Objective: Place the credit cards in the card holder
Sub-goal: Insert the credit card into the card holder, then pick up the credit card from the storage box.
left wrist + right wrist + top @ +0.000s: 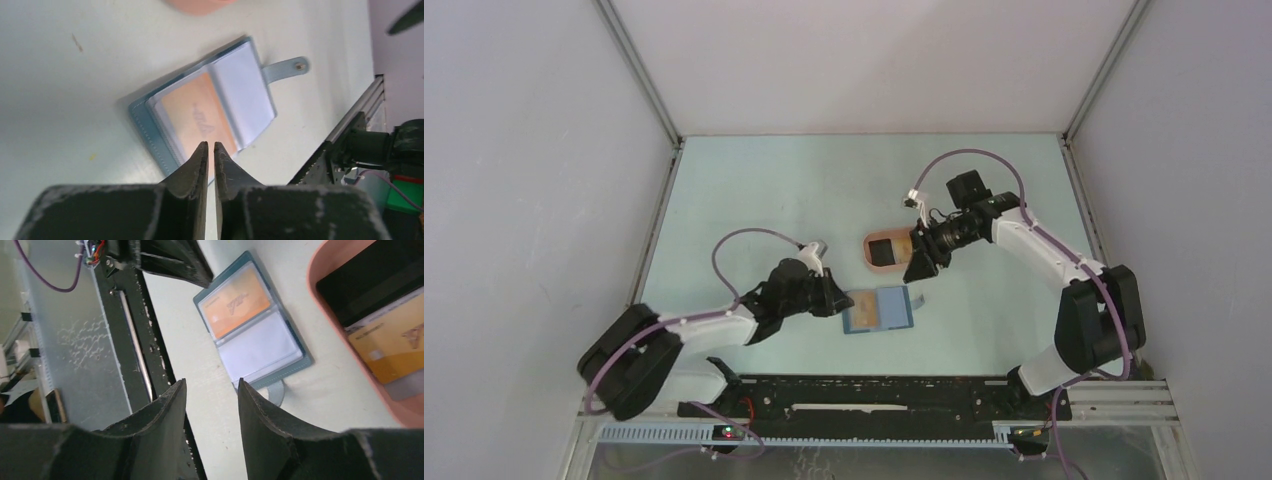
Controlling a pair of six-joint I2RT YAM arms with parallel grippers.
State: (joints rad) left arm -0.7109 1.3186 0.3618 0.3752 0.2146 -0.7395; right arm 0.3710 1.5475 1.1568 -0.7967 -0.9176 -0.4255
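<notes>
left claw (210, 145) has its fingers pinched to a thin slit with nothing visible between them. its tips hang just at the left edge of the card holder (200, 105). right claw (210, 382) has its fingers apart and empty, up near the pink tray (406, 411).

the card holder lies opened flat on the pale green table (774, 190), between the two arms and just on the near side of the tray. its snap tab (286, 69) sticks out to one side. one orange card (197, 117) sits inside a clear pocket on one page. the facing pocket (247, 95) shows blank, so it looks unfilled.

at least two more cards lie in the tray: a black card (370, 285) and a gold-printed card (395, 345) close against it. a grey strip at the gold one's edge may be a third, though i cannot tell.

as a judgement, the task is begun but short of half done. one card is in, and the tray's cards are left to lift, carry and slide into free pockets. the right claw seems best placed for the next pick, while the left could steady the holder.
</notes>
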